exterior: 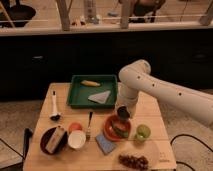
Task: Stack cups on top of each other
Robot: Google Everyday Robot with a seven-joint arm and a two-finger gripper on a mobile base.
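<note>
Dark metal tumbler (122, 113) gripped by end effector (123, 109), held just above orange bowl (116, 127); green cup (143, 132) parked beside on worktop (60, 159).

One gripper (123, 114), above the orange bowl. Two cups: one dark metal cup (122, 112) at the gripper, one green cup (143, 132). Three bowls: orange bowl (109, 129), white bowl (77, 139), dark bowl (47, 143). One green tray (76, 95), one banana (90, 83), one fork (89, 125), one blue sponge (105, 144), one wooden table (65, 159).
</note>
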